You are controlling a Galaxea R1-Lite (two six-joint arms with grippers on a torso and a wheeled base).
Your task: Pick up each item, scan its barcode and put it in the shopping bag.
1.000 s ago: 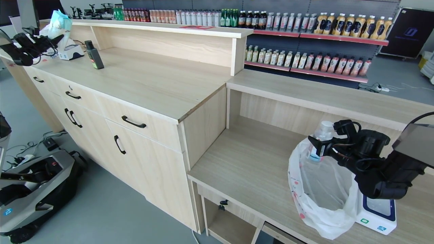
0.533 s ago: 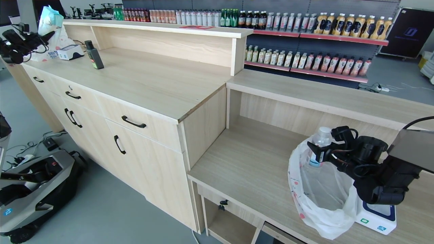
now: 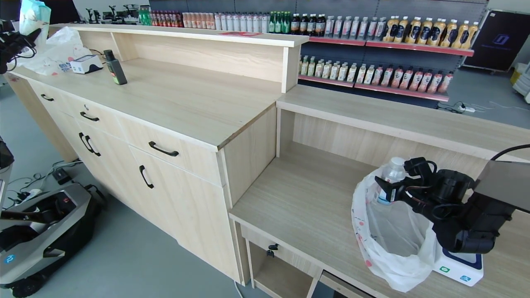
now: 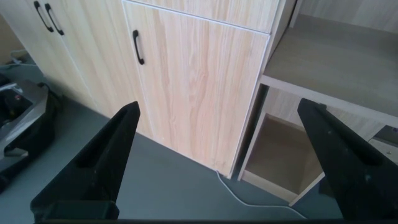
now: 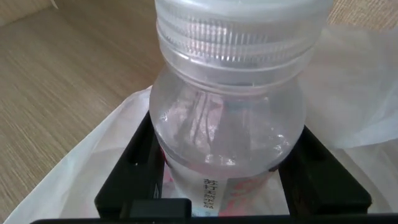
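Bagging step: the bottle [image 3: 392, 174] hangs upright at the mouth of the shopping bag [image 3: 385, 252], which sits on the lower bench [image 3: 298, 207].
Right jaws: pinching the bottle below its shoulder, cap up.
Left jaws: spread wide, holding nothing, above the floor by the cabinet.
Doing it well: lower straight through the opening and release only once the base is deep inside.
Watch for: thin plastic snagging, and the scanner [image 3: 459, 267] just beside the bag.
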